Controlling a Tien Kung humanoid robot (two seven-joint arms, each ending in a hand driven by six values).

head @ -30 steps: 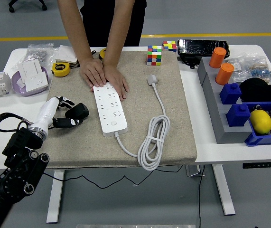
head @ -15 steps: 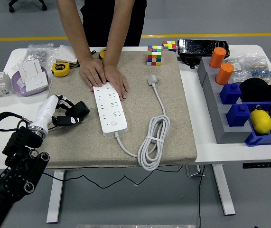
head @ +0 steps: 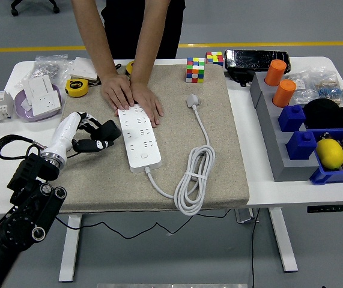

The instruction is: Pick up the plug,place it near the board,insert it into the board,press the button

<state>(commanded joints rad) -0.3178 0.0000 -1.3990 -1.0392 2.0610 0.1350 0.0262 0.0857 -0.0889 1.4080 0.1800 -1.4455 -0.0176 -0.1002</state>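
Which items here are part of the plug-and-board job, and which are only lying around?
Part of the job:
- power strip, held down by the person's hands
- black plug in the left hand, beside the strip

Lying about:
- Rubik's cubes
- yellow tape measure
- orange cups
- lemon
- blue bins
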